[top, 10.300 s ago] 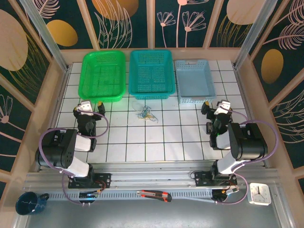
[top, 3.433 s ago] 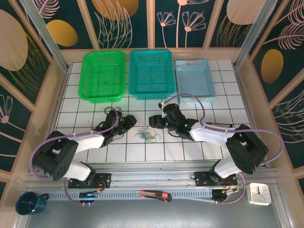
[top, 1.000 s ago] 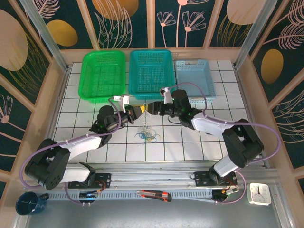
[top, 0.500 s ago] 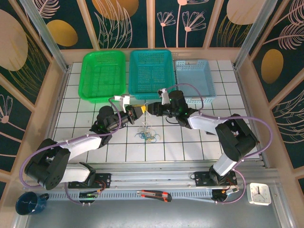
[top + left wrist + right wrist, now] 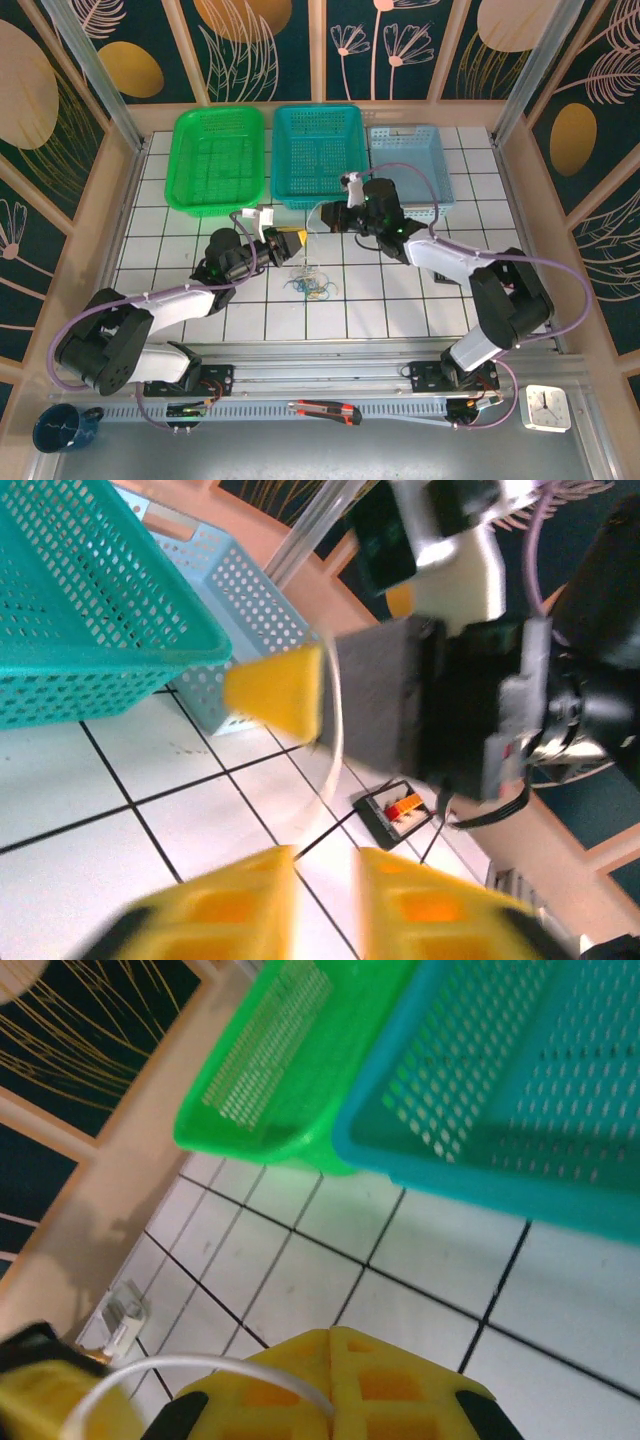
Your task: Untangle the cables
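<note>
Smooth thin cable [image 5: 200, 1362], matt yellow plastic right pincer [image 5: 330, 1350], glossy tiled table [image 5: 400, 290].

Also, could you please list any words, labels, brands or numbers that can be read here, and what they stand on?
No text can be read anywhere.
Clock at the near right corner: the dial markings are too small to read.
</note>
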Motion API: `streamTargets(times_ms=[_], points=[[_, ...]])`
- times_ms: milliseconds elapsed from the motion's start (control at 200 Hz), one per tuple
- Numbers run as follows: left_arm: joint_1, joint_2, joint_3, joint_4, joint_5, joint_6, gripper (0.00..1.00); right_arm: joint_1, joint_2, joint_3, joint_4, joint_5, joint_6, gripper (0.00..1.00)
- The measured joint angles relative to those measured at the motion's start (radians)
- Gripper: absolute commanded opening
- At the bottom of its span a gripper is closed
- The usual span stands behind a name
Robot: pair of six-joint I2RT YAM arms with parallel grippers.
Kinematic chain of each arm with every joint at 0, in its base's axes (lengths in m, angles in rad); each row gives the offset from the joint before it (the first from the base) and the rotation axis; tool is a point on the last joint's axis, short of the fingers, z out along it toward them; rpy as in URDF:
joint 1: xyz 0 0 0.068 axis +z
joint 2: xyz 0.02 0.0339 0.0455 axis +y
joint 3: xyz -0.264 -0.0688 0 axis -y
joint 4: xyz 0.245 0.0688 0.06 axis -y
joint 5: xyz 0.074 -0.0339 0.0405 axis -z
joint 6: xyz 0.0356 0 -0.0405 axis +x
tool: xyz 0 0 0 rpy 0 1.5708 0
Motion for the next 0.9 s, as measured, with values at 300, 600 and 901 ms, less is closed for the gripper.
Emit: streamTargets(times_ms=[300,600,901], points=[[0.000,0.008,-0.052,0.018,-0.034,0.031,0.87,-0.003,-0.074,0.134,-0.094,0.028,-0.030,0.00],[-0.013,0.005,-0.064,-0.056,-0.084,0.132,0.90,0.038,-0.075,0.225,-0.193,0.060,-0.046,0.00],[-0.101,0.146,-0.011,-0.069,-0.163,0.187,0.76,0.089,-0.075,0.342,-0.262,0.081,-0.079,0.00]])
